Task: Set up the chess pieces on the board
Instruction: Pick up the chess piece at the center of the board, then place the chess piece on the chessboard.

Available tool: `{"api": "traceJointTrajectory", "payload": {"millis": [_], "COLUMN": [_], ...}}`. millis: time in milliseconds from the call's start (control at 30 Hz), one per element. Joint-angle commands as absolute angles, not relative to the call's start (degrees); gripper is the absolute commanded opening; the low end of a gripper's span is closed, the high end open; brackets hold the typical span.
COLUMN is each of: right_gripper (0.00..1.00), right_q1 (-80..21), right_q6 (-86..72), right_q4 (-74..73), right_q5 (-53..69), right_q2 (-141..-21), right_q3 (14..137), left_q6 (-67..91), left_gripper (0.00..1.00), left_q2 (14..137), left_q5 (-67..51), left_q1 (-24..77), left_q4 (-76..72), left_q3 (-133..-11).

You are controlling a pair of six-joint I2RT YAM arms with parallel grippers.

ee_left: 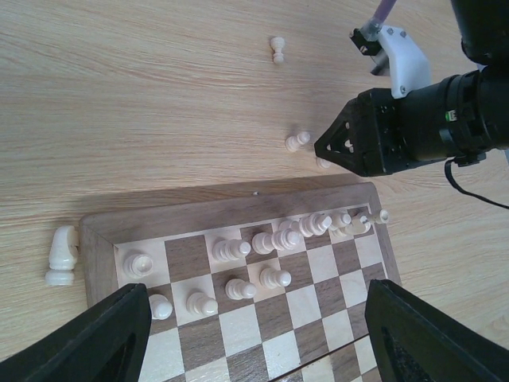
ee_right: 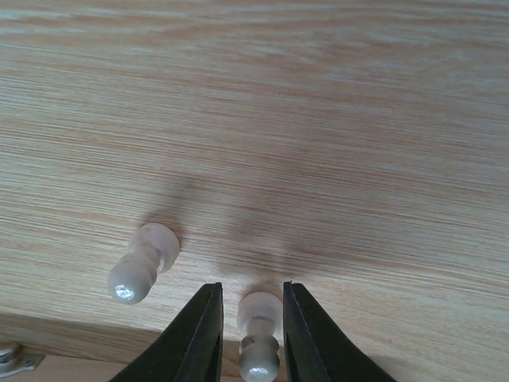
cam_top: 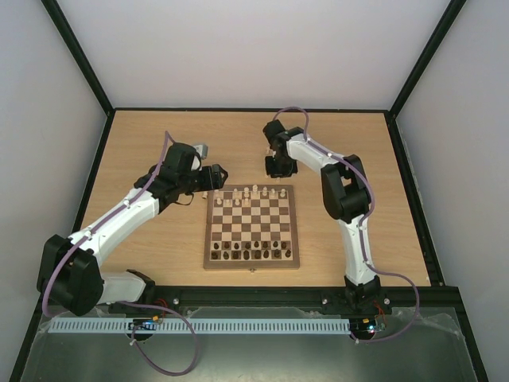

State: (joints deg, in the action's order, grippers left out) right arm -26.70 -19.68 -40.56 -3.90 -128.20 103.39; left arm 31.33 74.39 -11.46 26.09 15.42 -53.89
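The board lies mid-table, with cream chess pieces on its far rows and dark chessmen on its near rows. My right gripper is down on the table just beyond the board's far edge. Its fingers stand narrowly open on either side of an upright cream pawn, with a small gap showing. A second pawn stands to its left. My left gripper is wide open and empty, hovering over the board's far-left squares and their cream pieces.
A cream knight lies on the table off the board's far-left corner. Another cream pawn stands farther out on the table. The right gripper shows beside a pawn. Black frame rails edge the tabletop.
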Motion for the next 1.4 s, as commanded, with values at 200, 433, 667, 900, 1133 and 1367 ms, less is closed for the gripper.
{"api": "traceJointTrajectory", "payload": {"millis": [200,433,667,900,1133,1367], "right_gripper": [0.12,0.08,0.07,0.07,0.08,0.09], "right_q1": [-27.2,-27.3,-27.4,-29.5,-33.8,-34.1], "right_q6": [-19.6,-19.8,-20.5,-23.0,-26.0,-26.1], "right_q4": [-43.8,-43.5,-44.0,-44.4,-42.8,-39.7], "right_q5": [-7.7,-8.2,-9.7,-9.9,-8.9,-8.0], "right_q2": [-129.9,-125.2,-116.3,-104.9,-97.2,-98.4], "right_q3": [105.2,103.8,100.6,87.9,75.0,72.5], "left_q6": [30.7,30.9,31.3,31.7,31.6,31.4], "left_gripper": [0.75,0.73,0.73,0.73,0.73,0.72], "left_q2": [74.7,74.3,72.6,70.4,69.0,68.4], "left_q5": [-11.0,-10.8,-10.0,-9.8,-9.7,-9.4], "left_q1": [25.9,25.9,25.9,25.9,25.9,25.9], "left_q4": [15.6,15.8,16.8,17.7,18.7,19.3], "left_q3": [-53.6,-53.7,-54.0,-53.8,-53.4,-53.3]}}
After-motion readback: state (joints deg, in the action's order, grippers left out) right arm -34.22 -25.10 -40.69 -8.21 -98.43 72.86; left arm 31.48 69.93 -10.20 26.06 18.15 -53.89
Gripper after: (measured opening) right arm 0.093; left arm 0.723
